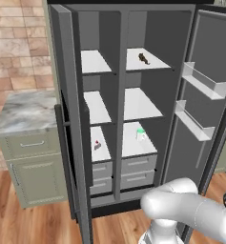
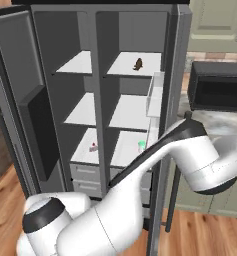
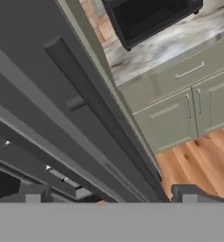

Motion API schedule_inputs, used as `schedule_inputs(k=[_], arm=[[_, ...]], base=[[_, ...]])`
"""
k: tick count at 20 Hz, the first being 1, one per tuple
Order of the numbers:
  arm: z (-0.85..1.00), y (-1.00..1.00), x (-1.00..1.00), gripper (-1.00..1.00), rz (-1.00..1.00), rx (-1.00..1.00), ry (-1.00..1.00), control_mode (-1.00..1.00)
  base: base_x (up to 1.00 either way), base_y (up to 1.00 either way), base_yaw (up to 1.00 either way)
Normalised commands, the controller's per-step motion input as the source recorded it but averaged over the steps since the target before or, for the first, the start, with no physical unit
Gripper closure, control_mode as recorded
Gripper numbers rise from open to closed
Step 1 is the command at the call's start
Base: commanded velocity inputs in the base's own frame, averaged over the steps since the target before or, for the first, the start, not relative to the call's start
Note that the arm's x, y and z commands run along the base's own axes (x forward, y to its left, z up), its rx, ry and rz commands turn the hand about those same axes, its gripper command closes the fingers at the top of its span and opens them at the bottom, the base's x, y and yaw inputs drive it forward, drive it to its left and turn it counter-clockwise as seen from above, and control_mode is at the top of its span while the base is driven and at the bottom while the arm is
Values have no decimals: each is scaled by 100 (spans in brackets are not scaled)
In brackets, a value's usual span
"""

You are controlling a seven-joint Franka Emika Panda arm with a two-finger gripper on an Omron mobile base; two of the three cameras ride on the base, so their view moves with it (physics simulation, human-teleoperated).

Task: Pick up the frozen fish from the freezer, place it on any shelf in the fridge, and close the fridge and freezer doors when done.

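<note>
The frozen fish, a small dark brown lump, lies on the top wide white shelf of the fridge. The narrower freezer stands to its left. Both doors stand open: the freezer door with its black dispenser panel, and the fridge door. In the hand view my gripper is open and holds nothing. It faces the outer side of the fridge door, close to the door's bar handle.
A green-capped bottle stands on the low fridge shelf. A red-and-white item lies on the low freezer shelf. A black microwave sits on the right counter. A marble-topped cabinet stands at the left.
</note>
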Motion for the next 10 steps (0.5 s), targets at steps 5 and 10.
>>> schedule_inputs(k=[5, 10], arm=[[-39, -35, 95, -100, 0, 6, -1, -100], [-43, -22, 92, -100, 0, 6, -3, -100]], base=[[0, 0, 0], [0, 0, 0]])
